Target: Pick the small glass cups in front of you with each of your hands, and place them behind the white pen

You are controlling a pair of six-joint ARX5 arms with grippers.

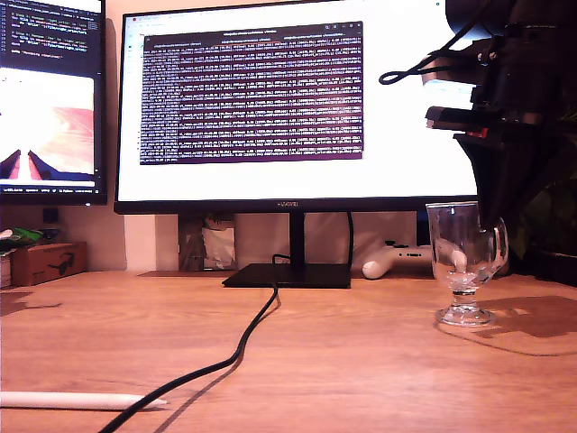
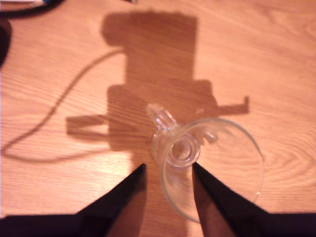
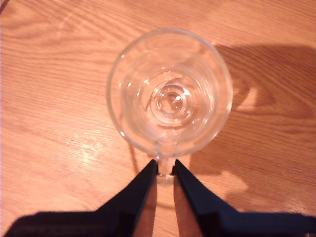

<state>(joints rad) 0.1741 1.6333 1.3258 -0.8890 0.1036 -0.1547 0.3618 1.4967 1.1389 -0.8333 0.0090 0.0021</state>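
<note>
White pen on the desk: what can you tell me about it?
The white pen is a slim, smooth stick, plastic-looking, tapering to a point. It lies flat on the wooden desk at the exterior view's lower left, point toward that view's right, where the black cable crosses it.

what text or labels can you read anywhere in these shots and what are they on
Large monitor: a dark terminal window full of lines, too small and blurred to read.
Its bottom bezel carries a small brand mark, too small to read.
Second monitor, at the exterior view's left: code lines, too blurred to read.
Cardboard box: a dark printed mark, no readable words.
Wrist views: no text.
</note>
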